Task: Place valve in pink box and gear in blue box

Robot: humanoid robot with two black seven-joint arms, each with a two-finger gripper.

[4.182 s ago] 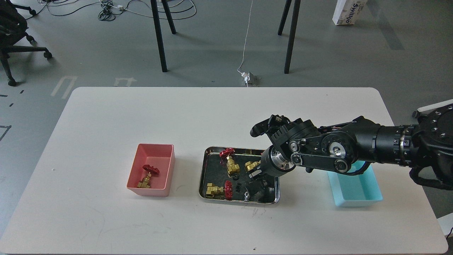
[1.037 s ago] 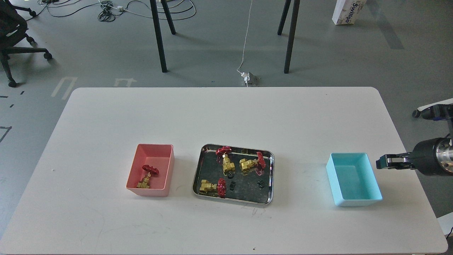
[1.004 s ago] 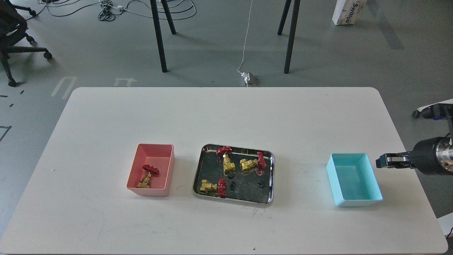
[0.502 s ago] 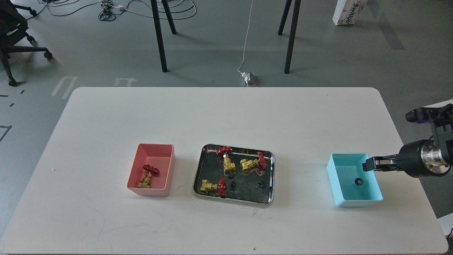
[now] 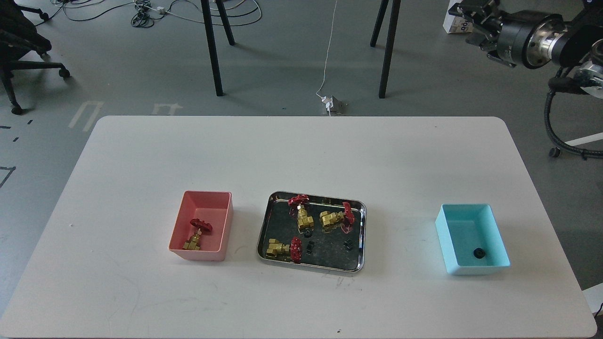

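Observation:
The pink box stands left of centre on the white table and holds one brass valve with a dark red handwheel. The blue box stands at the right and holds one black gear near its front. Three more valves and three small black gears lie in the steel tray between the boxes. My right gripper is high at the top right, far from the table, empty, its fingers apart. My left gripper is out of view.
The white table has rounded corners. Behind it on the floor are black stand legs, a white cable with a plug, an office chair and a white carton.
The right gripper came from the tray to the blue box, let a gear drop into it, then rose up and back to the top right. The gear now rests near the box's front.

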